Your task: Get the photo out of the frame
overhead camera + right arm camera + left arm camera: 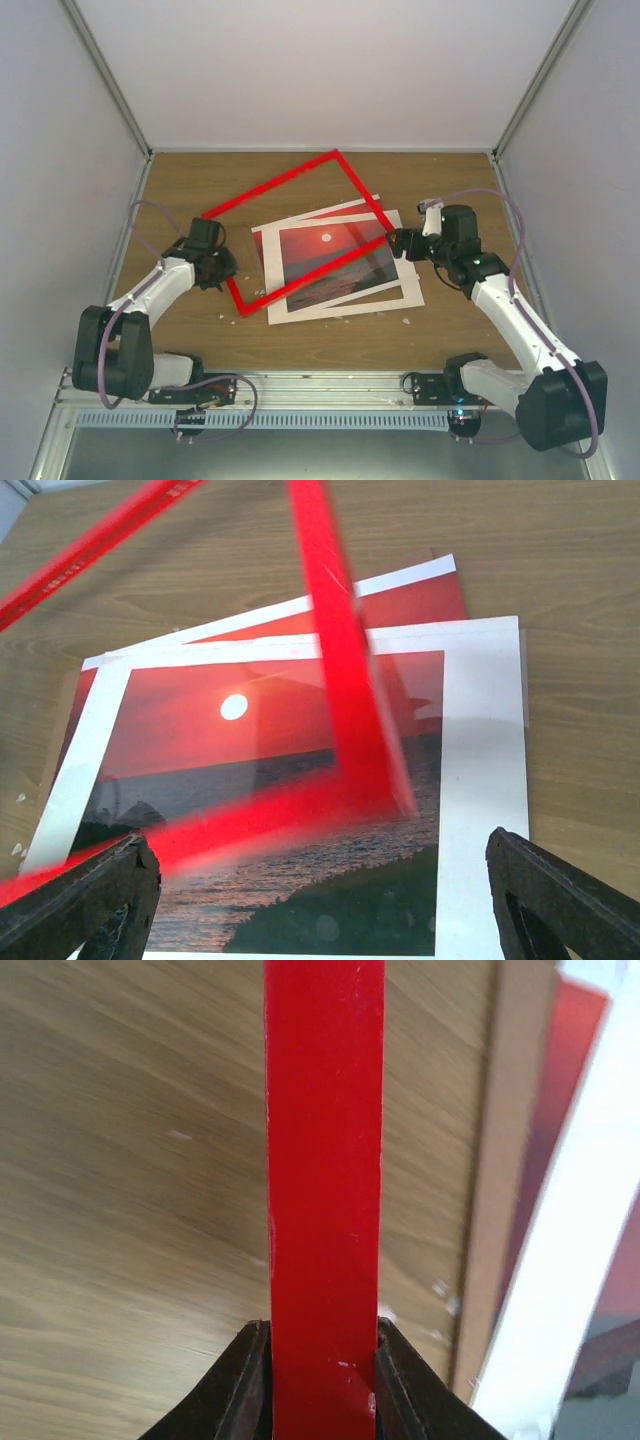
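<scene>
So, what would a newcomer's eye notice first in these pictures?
The red frame stands out first: it is empty and slants across mid-table, with the left gripper clamped on its left rail. Under it lies the sunset photo, showing through a white mat. The open right gripper sits at their right edge.

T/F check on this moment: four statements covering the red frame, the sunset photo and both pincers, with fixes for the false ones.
1. The left pincer is clamped on the rim of the thin bright red rectangular frame. True.
2. The white mat with a rectangular opening lies on top of the red-orange sunset photo. True.
3. The right pincer is shut on the mat. False: its jaws stand wide open, gripping nothing.
4. The photo sits inside the frame. False: it lies on the brown wooden table under the mat, and the empty frame crosses above it.
</scene>
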Available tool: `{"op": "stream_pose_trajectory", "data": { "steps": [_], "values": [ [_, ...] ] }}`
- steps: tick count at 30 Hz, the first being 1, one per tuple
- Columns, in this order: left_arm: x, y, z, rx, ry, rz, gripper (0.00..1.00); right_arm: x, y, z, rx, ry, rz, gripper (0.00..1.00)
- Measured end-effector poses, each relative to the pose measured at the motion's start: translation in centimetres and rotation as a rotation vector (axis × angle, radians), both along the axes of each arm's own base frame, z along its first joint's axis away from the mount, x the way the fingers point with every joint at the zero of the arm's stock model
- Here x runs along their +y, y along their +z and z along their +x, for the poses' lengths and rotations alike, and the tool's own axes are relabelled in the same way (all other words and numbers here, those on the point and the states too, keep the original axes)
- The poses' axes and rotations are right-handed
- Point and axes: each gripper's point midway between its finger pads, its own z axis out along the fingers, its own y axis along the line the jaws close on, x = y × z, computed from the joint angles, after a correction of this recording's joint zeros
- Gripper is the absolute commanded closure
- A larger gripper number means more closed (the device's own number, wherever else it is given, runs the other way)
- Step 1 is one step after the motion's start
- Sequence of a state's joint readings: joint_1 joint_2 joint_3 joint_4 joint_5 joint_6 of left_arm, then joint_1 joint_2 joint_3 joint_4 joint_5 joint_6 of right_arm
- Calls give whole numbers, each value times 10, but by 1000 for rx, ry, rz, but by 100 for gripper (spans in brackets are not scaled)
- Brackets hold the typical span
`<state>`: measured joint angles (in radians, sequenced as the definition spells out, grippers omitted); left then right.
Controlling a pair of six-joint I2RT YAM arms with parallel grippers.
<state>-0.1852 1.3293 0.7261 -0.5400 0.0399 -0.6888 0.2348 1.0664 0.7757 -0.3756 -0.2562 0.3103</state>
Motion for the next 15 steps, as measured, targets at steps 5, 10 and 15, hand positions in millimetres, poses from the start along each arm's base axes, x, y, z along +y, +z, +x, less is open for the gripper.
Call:
{"op": "stream_pose_trajectory", "data": {
  "steps": [5, 10, 15],
  "values": [
    [56, 2, -1, -18, 204, -34, 100, 1, -1, 0, 0, 7, 0, 10],
    [111, -2, -11, 5, 431, -66, 100, 2, -9, 0, 11, 16, 1, 10],
    [143, -9, -27, 49, 615, -89, 100, 4, -22, -2, 38, 28, 1, 9]
  ]
}}
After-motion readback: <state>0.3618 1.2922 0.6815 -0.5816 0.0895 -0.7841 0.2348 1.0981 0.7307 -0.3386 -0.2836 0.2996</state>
